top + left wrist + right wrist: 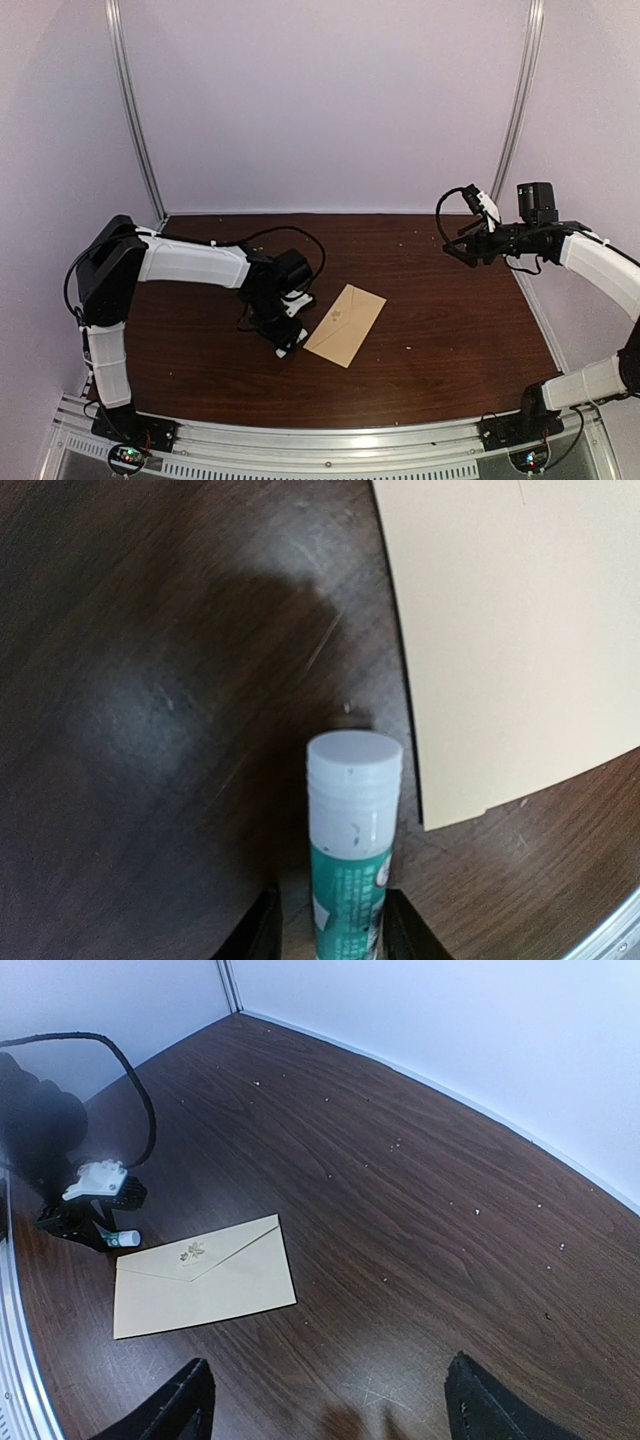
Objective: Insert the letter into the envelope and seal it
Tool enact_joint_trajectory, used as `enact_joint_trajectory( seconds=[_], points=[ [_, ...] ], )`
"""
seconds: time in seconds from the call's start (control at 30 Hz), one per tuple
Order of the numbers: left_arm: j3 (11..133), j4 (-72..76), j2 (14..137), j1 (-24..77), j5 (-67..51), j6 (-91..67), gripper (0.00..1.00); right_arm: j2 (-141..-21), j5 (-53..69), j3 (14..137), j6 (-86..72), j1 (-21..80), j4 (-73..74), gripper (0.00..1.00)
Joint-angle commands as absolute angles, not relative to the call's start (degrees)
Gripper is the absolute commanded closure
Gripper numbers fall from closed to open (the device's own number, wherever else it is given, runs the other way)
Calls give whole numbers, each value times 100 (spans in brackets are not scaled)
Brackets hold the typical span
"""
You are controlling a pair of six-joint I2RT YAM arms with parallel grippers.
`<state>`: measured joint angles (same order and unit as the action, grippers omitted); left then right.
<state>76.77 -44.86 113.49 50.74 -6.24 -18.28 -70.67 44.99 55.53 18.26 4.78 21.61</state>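
Note:
The tan envelope (345,325) lies flat on the dark wood table with its pointed flap folded down and a small leaf emblem on the flap (193,1252). The letter is out of view. A glue stick (352,820) with a white cap and green label lies between the fingers of my left gripper (328,928), just left of the envelope's edge (520,630). The jaws are parted, with a gap showing on the stick's left side. My right gripper (468,230) hangs high at the right, open and empty, its fingertips (190,1400) far apart.
White walls close in the table at the back and sides. A metal rail (320,450) runs along the near edge. The left arm's black cable (110,1055) loops above the table behind that gripper.

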Motion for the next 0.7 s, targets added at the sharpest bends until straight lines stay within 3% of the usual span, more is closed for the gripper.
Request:
enact_joint_trajectory(
  seconds=[0.0, 0.43, 0.47, 0.5, 0.67],
  points=[
    [7770, -4356, 11463, 5097, -530, -1793, 64, -7071, 4579, 5546, 1837, 439, 2101, 20],
    [8188, -4788, 11321, 5095, -365, -1760, 63, -7059, 4399, 5737, 1821, 431, 2274, 19],
    [8324, -4923, 11245, 5097, -229, -1719, 63, -7037, 4254, 5806, 1787, 424, 2300, 16],
    [8453, -5067, 11160, 5098, -111, -1666, 62, -7021, 4044, 5868, 1712, 422, 2295, 2],
    [9381, -5954, 10861, 5069, 839, -1165, 60, -7089, 2599, 6467, 1179, 401, 2548, 0]
  ],
)
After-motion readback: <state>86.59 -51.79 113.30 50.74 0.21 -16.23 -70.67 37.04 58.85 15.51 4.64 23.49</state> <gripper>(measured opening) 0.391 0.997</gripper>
